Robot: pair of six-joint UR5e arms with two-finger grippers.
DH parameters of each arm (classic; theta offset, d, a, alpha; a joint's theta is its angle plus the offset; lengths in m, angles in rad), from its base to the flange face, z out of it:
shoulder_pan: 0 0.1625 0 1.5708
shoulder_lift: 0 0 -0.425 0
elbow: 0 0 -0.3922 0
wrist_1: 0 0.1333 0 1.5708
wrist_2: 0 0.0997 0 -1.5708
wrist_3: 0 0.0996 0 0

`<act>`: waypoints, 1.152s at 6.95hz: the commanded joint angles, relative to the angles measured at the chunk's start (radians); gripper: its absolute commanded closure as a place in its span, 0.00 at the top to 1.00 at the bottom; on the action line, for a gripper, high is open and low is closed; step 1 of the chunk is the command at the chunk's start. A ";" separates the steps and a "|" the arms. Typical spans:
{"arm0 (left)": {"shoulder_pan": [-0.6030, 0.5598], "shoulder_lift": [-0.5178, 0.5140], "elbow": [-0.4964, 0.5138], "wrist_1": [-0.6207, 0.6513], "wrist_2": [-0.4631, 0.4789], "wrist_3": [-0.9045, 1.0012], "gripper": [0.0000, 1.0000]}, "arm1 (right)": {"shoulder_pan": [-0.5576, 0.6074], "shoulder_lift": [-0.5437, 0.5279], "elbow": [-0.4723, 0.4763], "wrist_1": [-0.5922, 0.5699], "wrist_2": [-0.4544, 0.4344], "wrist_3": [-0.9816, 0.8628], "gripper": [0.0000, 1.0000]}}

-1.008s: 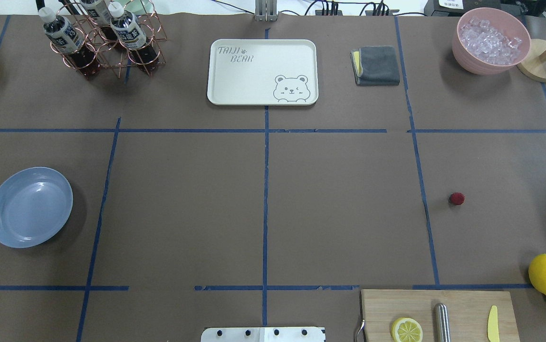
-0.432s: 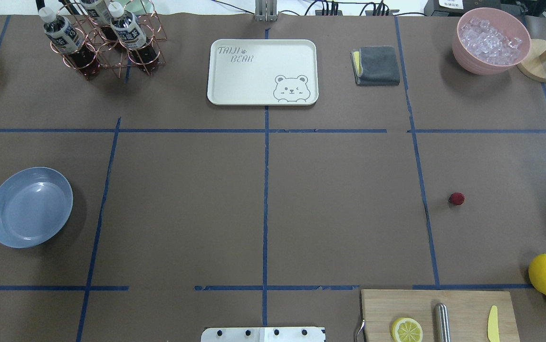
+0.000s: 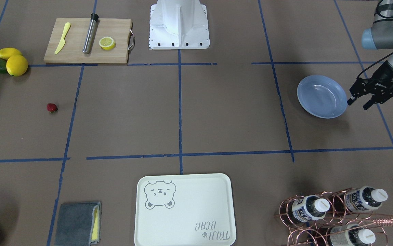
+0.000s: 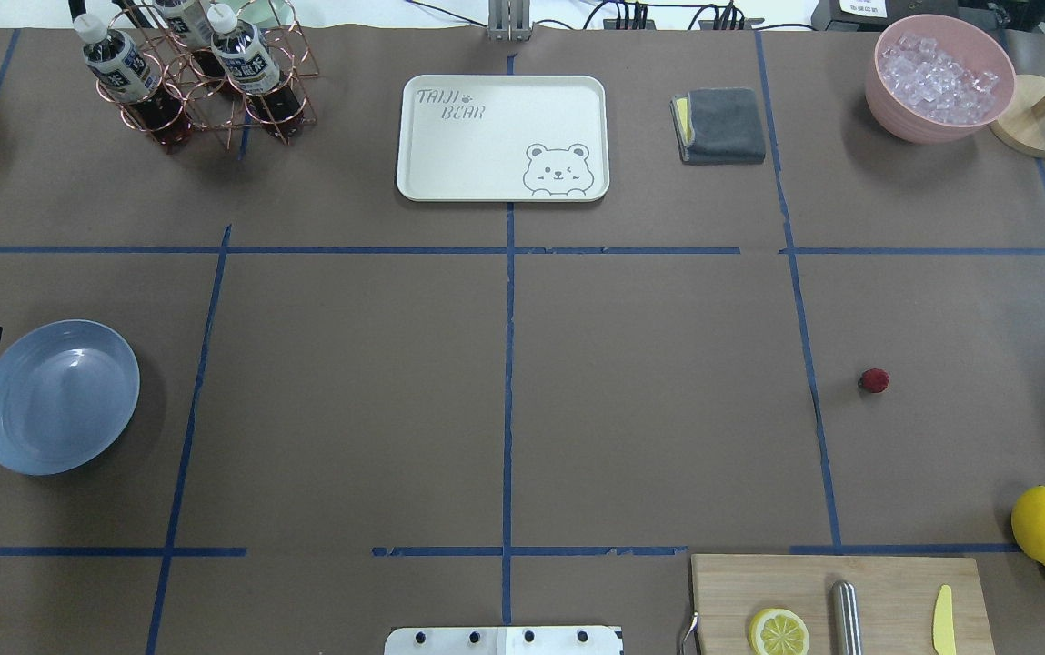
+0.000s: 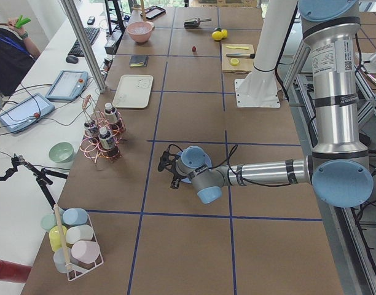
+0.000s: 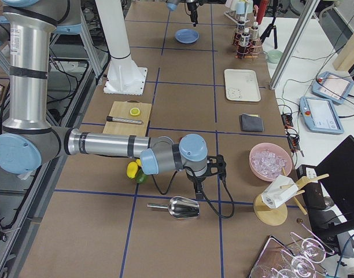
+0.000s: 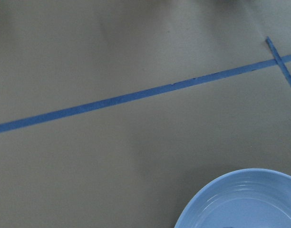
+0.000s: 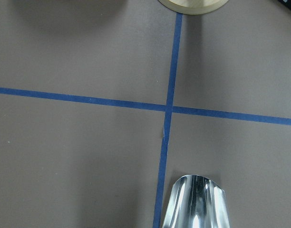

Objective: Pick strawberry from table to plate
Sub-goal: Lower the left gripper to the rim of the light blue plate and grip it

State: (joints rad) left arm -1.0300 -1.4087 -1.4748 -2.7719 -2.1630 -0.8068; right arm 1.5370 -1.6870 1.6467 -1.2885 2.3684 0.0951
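Strawberry (image 4: pixel 874 380) sat on the table (image 4: pixel 631 409) near its right edge, well apart from the plate (image 4: pixel 56 397) at the left edge. Left gripper (image 3: pixel 358 103) hung spread, empty, beside the plate. Right gripper (image 6: pixel 196 188): can't tell. Risk: an off-centre pinch rolls or squashes the berry.

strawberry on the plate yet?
No, the strawberry lies on the bare table, far across it from the plate, which holds nothing.
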 commanded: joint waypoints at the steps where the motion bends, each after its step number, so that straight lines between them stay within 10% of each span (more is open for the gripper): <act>1: 0.069 0.005 0.017 -0.017 0.034 -0.051 0.61 | 0.000 0.000 0.001 0.000 0.000 0.000 1.00; 4: 0.088 0.010 0.027 -0.026 0.034 -0.038 0.49 | 0.000 0.000 -0.001 0.000 -0.001 0.000 1.00; 5: 0.096 0.011 0.027 -0.035 0.034 -0.040 0.36 | 0.000 0.001 0.001 0.000 -0.002 0.000 1.00; 6: 0.097 0.013 0.027 -0.038 0.032 -0.038 0.00 | 0.000 0.000 0.001 0.000 -0.002 0.001 1.00; 8: 0.097 0.014 -0.023 -0.028 0.022 -0.046 0.00 | 0.000 0.001 0.001 0.000 0.000 0.002 1.00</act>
State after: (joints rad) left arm -0.9334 -1.3952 -1.4630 -2.8077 -2.1331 -0.8471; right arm 1.5370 -1.6862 1.6481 -1.2885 2.3673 0.0965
